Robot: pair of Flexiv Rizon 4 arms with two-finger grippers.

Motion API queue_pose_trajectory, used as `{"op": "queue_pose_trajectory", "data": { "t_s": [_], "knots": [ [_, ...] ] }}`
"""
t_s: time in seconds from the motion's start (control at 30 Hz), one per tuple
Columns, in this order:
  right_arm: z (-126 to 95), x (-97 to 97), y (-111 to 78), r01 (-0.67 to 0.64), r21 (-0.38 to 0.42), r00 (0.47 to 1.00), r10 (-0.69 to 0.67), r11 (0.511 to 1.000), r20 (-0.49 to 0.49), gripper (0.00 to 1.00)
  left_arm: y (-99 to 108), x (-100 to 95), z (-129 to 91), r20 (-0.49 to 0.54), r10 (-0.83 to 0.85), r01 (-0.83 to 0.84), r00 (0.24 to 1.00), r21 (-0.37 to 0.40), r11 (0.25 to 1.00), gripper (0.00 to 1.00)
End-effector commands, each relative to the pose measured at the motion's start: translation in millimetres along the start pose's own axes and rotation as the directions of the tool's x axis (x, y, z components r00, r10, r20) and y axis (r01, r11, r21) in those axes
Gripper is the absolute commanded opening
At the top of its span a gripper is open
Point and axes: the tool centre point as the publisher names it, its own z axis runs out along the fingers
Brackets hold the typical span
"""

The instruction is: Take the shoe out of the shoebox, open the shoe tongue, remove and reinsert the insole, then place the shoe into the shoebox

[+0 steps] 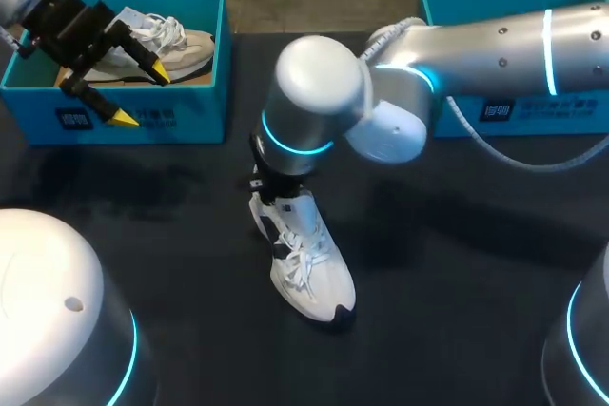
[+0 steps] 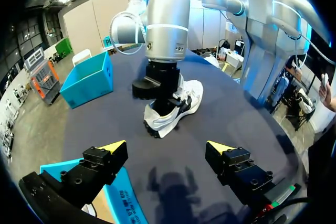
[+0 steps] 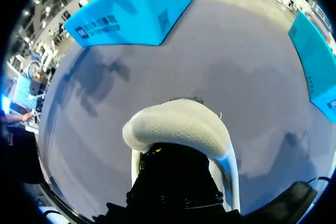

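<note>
A white lace-up shoe [image 1: 309, 268] with dark sole trim stands upright on the black table [image 1: 457, 330], toe toward the front edge. My right gripper [image 1: 274, 195] comes straight down into its heel opening. In the right wrist view the shoe's padded heel collar [image 3: 178, 124] wraps around the gripper body and hides the fingertips. My left gripper [image 1: 141, 95] hangs open and empty over the front wall of the left blue shoebox [image 1: 190, 116], well away from the shoe. In the left wrist view the shoe [image 2: 184, 106] lies far ahead of the left gripper [image 2: 167, 146].
A second pale shoe [image 1: 176, 45] lies inside the left shoebox. Another blue shoebox [image 1: 514, 2] stands at the back right, partly behind my right arm [image 1: 495, 45]. The table around the shoe is bare black cloth.
</note>
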Motion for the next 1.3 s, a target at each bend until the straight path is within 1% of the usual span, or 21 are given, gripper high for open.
{"op": "queue_pose_trajectory", "data": {
  "t_s": [0.03,0.17,0.33,0.47,0.63,0.77,0.83,0.9,1.17,1.3],
  "knots": [
    [2,11.0,1.1,0.013,0.064,0.998,-0.017,0.998,0.061,0.0,0,-0.5,0,-0.003,0.0,0.0,1.0,-0.002,1.0,1.0],
    [1,10.6,-4.6,0.017,0.116,0.995,-0.028,0.993,0.093,0.0,0,-0.5,0,-0.003,0.0,0.0,1.0,-0.002,1.0,1.0],
    [-3,8.2,-14.3,0.007,0.149,0.993,-0.024,0.989,0.113,0.0,0,-0.5,0,-0.003,0.0,0.0,1.0,-0.002,1.0,1.0],
    [-5,4.2,-25.7,-0.004,0.187,0.991,-0.021,0.982,0.132,0.0,0,-0.5,0,-0.003,0.0,0.0,1.0,-0.002,1.0,1.0],
    [-5,0.1,-41.4,-0.02,0.253,0.986,-0.023,0.967,0.164,0.0,0,-0.5,0,-0.003,0.0,0.0,1.0,-0.002,1.0,1.0],
    [-4,-2.9,-55.3,-0.042,0.277,0.986,-0.005,0.96,0.166,0.0,0,-0.5,0,-0.003,0.0,0.0,1.0,-0.002,1.0,1.0],
    [-8,-2.1,-57.7,-0.05,0.267,0.986,0.004,0.962,0.168,0.0,0,-0.5,0,-0.003,0.0,0.0,1.0,-0.002,1.0,1.0],
    [-14,-0.2,-56.1,-0.053,0.233,0.986,0.013,0.971,0.168,0.0,0,-0.5,0,-0.003,0.0,0.0,1.0,-0.002,1.0,1.0],
    [-25,6.7,-29.2,0.015,0.151,0.982,-0.043,0.989,0.183,0.0,0,-0.5,0,-0.003,0.0,0.0,1.0,-0.002,1.0,1.0],
    [-26,5.6,-14.7,0.041,0.063,0.985,-0.051,0.997,0.163,0.0,0,-0.5,0,-0.003,0.0,0.0,1.0,-0.002,1.0,1.0]
  ]
}}
